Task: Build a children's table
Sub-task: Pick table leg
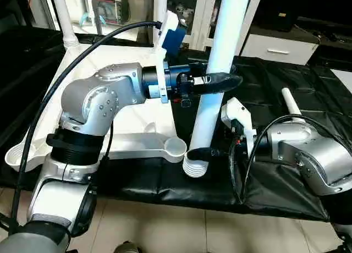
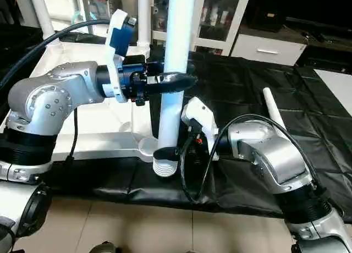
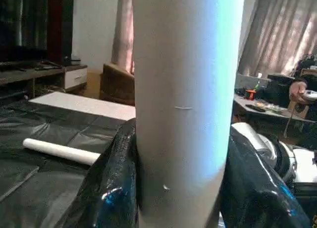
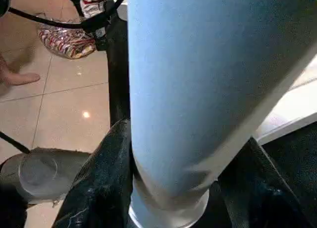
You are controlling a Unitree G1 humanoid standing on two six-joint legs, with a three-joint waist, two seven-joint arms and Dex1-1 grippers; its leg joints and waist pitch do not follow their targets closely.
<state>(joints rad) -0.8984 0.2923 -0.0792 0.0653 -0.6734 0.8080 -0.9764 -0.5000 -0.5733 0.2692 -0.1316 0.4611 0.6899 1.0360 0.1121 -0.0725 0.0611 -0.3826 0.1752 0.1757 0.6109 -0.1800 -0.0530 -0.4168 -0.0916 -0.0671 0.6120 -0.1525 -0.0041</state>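
Two grippers on one leg [image 1: 220, 60], upright, ribbed foot end just beside the near corner socket [image 1: 176, 147] of the tabletop [image 1: 124, 118], not yet in it. Left gripper [image 1: 220, 81] clamped on the leg about mid-height, black fingers [image 3: 114, 188] pressed to both sides of the tube. Right gripper [image 1: 204, 152] low down, just above the ribbed end, fingers [image 4: 99, 188] flanking the tube close on both sides; firm contact hard to confirm, so cannot tell if clamped or a touch apart. Ribbed end hanging below the right fingers, over the front edge of the black cloth [image 1: 286, 88], slightly off to the side of the socket. Tabletop lying underside up to the left of the leg, under the left arm, two legs already standing in far sockets [image 1: 61, 16]. One spare leg [image 1: 290, 102] flat on the cloth, well apart, beyond the right arm. Step in hand, judged: seating the third leg in the near corner. Next move likely calls for shifting the ribbed end sideways over the socket mouth, keeping the tube plumb with both grips, then pushing straight down. Risk: tilted entry jamming on the socket rim, or the tabletop sliding.
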